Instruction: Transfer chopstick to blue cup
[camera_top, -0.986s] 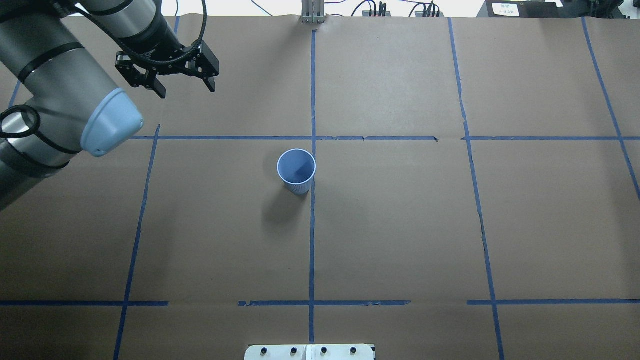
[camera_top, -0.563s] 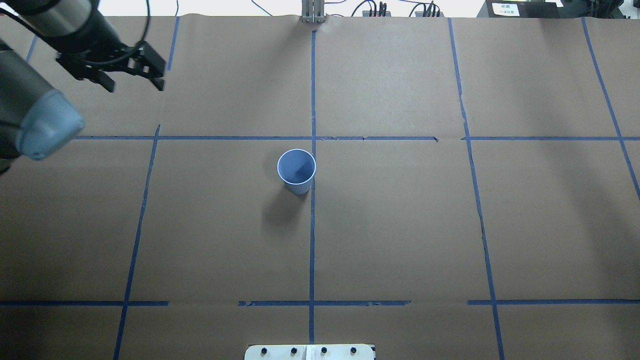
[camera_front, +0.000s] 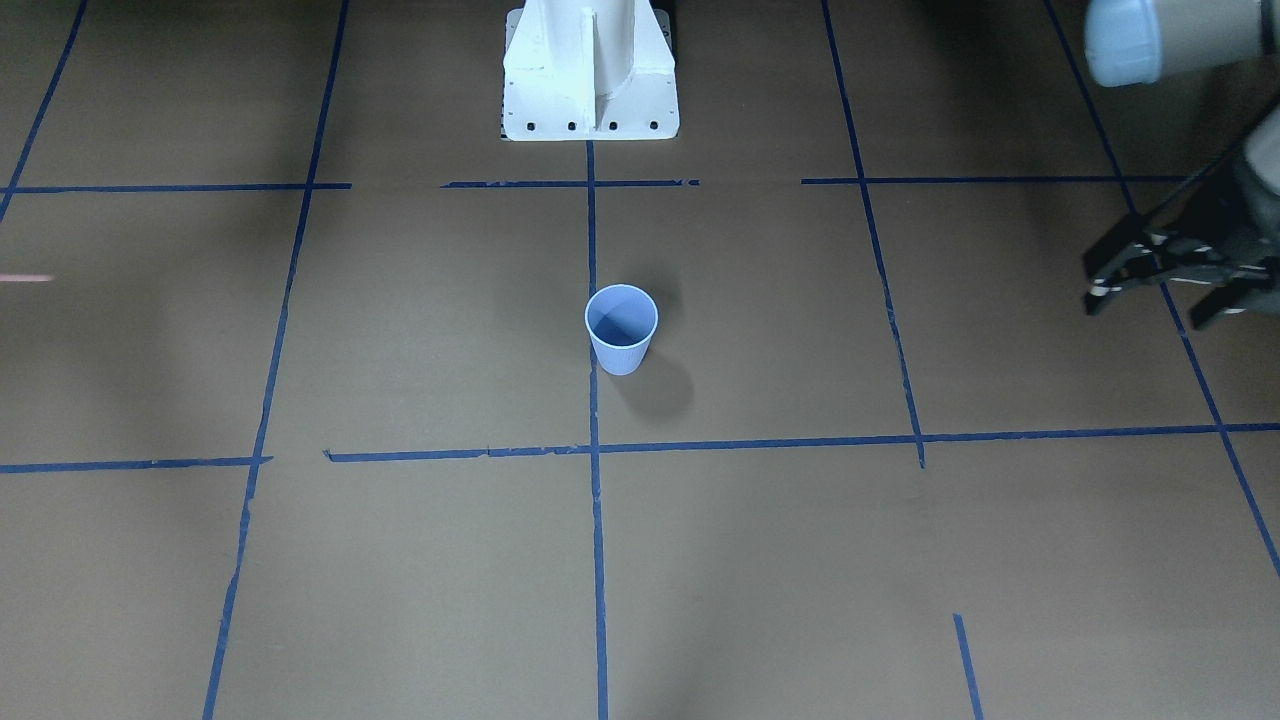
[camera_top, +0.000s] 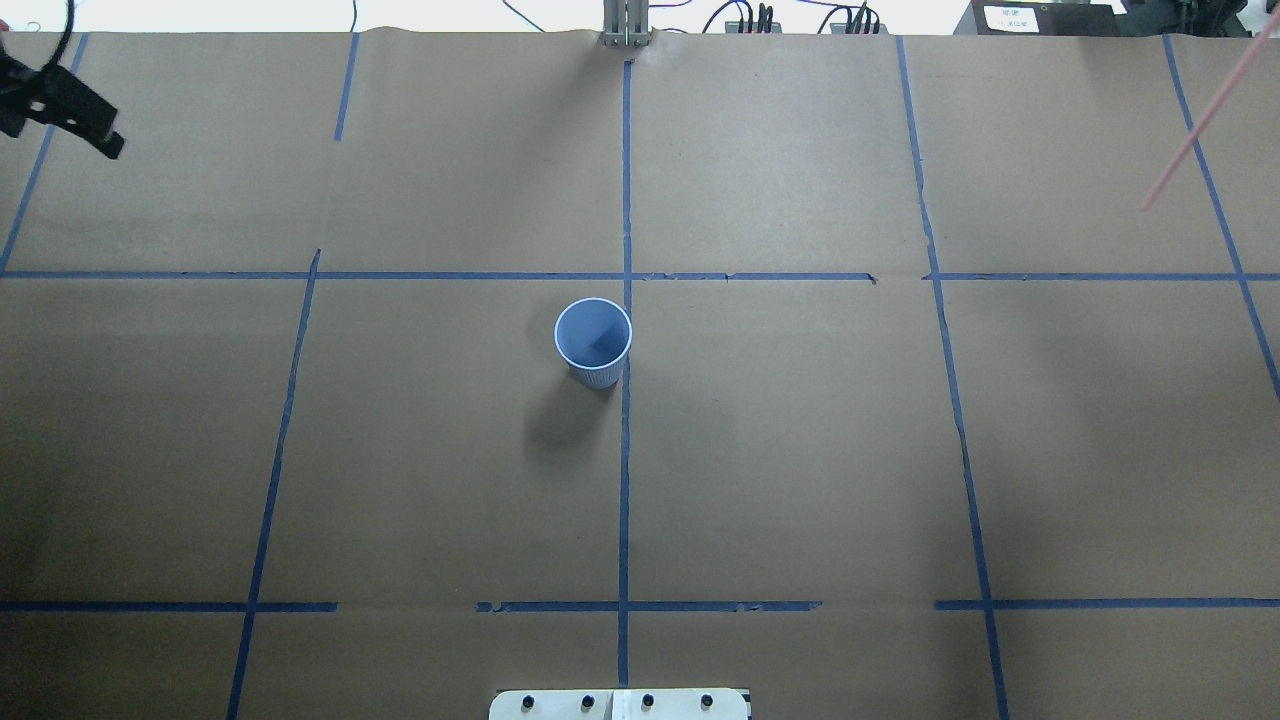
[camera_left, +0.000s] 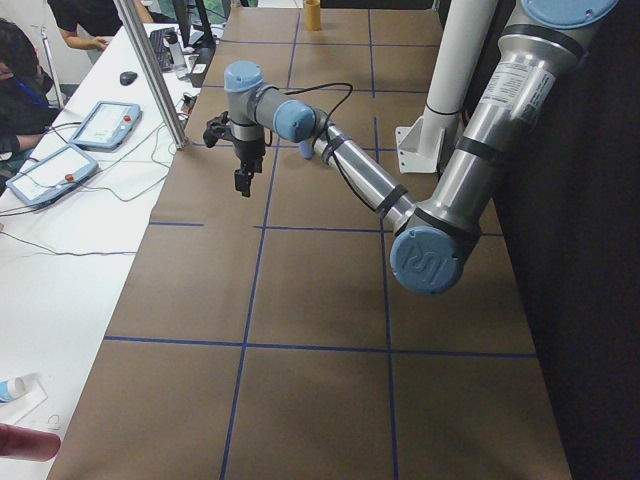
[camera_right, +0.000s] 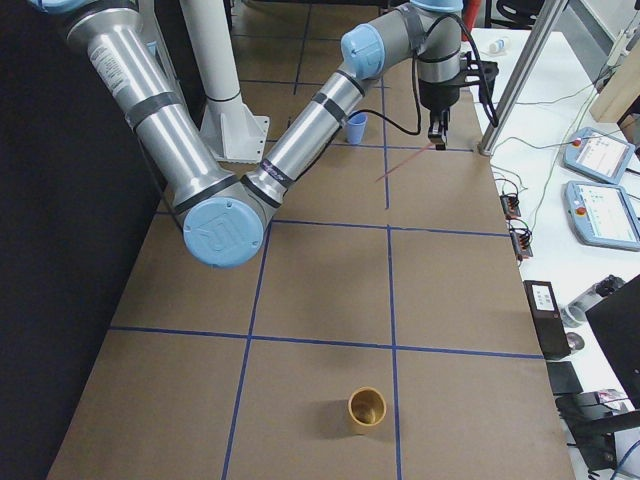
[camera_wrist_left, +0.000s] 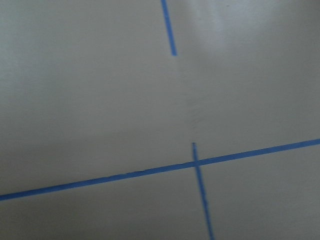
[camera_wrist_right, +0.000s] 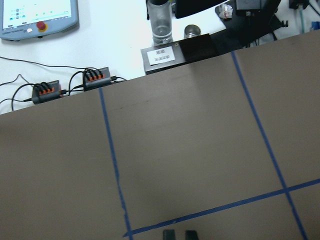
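Front-facing view: the blue cup (camera_front: 621, 330) stands upright on the brown paper table (camera_front: 400, 350), just beside the middle tape line (camera_front: 592, 250) and out in front of the white robot base (camera_front: 590, 70). The left gripper (camera_front: 1145, 308) hangs at the view's right edge, well apart from the cup, with its fingers spread and nothing between them. A short pink streak at the left edge is the tip of the chopstick (camera_front: 25, 278).

Overhead view: the cup (camera_top: 593, 340) sits near the table's centre. The chopstick (camera_top: 1200, 110) slants in from the upper right edge, tilted, far from the cup. Only part of the left gripper shows in the upper left corner.

Left side view: the near arm reaches along the table, its gripper (camera_left: 243, 180) pointing down above the paper. A yellow cup (camera_left: 312, 12) stands at the far end.

Right side view: the right gripper (camera_right: 437, 135) points down to the right of the blue cup (camera_right: 357, 128), and the chopstick (camera_right: 405, 162) slopes down from its tip, so the pincer is clenched on it. The yellow cup (camera_right: 366, 408) is in the foreground.

Left wrist view: blurred paper and tape lines only.

Right wrist view: two dark fingertips (camera_wrist_right: 169, 234) sit close together at the bottom edge; the chopstick cannot be made out here.
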